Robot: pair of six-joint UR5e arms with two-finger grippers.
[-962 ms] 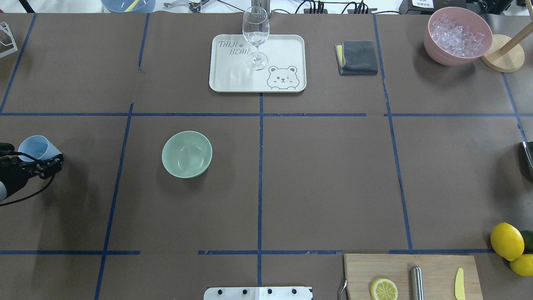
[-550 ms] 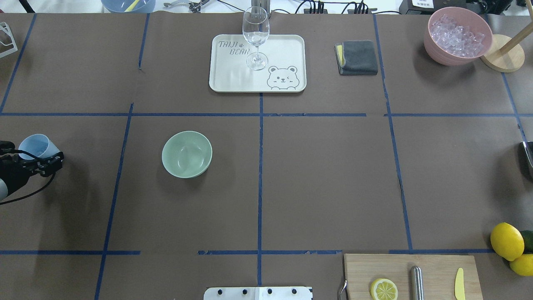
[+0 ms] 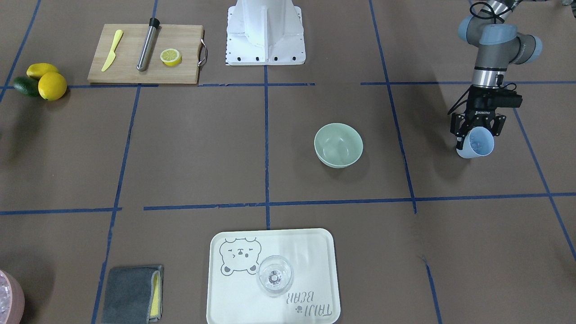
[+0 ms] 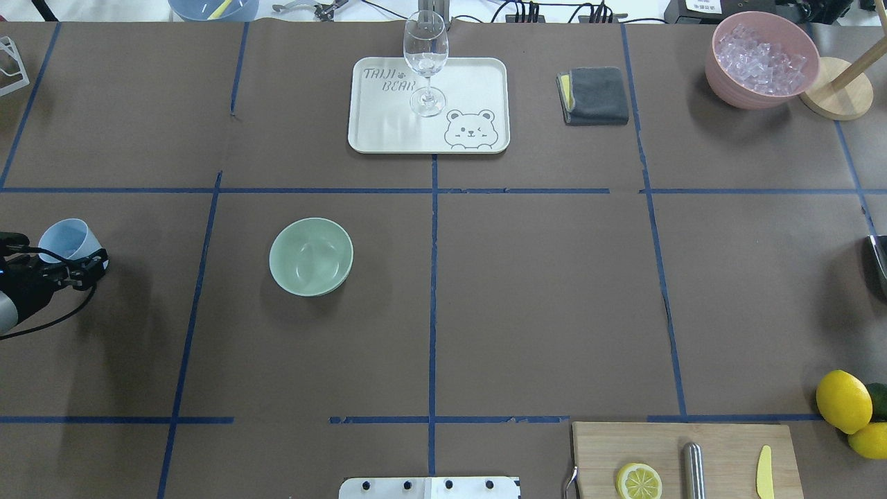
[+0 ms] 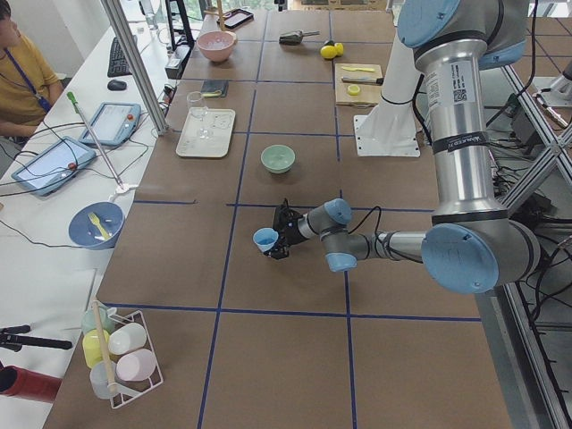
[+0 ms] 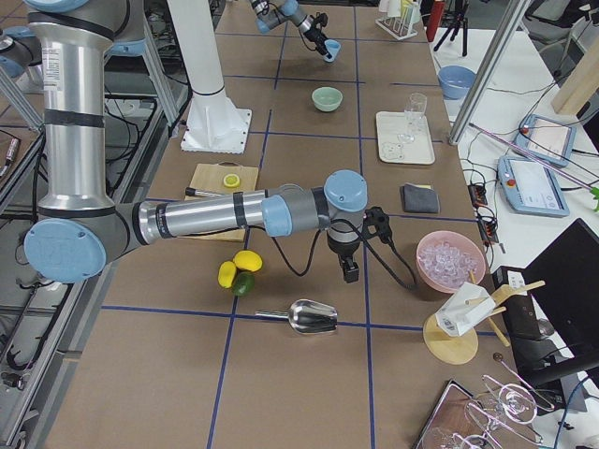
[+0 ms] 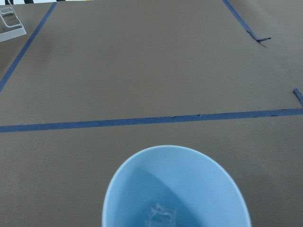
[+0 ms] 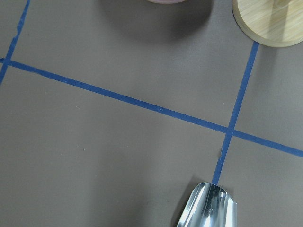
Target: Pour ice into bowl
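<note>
Far to the left of the bowl (image 4: 310,256), well in from the edge of the table (image 4: 540,291), the left gripper (image 4: 59,253) is clamped on a pale blue cup (image 4: 69,239). Its black fingers (image 3: 459,135) press the cup's wall from two sides, so the cup sits between them, tilted, with its mouth turned away from the robot. The ice (image 7: 161,215) shows in the left wrist view as a small glassy clump at the bottom of the cup, inside the grip and below the fingertips. The cup is well apart from the bowl, with a blue tape line between them.

The bowl stands upright on the brown table, left of the centre tape line. Beyond it and to its right is a white tray (image 4: 478,76) with a stemmed glass (image 4: 425,52) standing on it. Further right lies a folded grey cloth (image 4: 597,95), then a pink bowl (image 4: 721,76) of clear pieces at the far corner.

Far to the bowl's right, the right gripper (image 6: 349,273) hangs above the table near a metal scoop (image 8: 208,208). Its fingers are spread.
</note>
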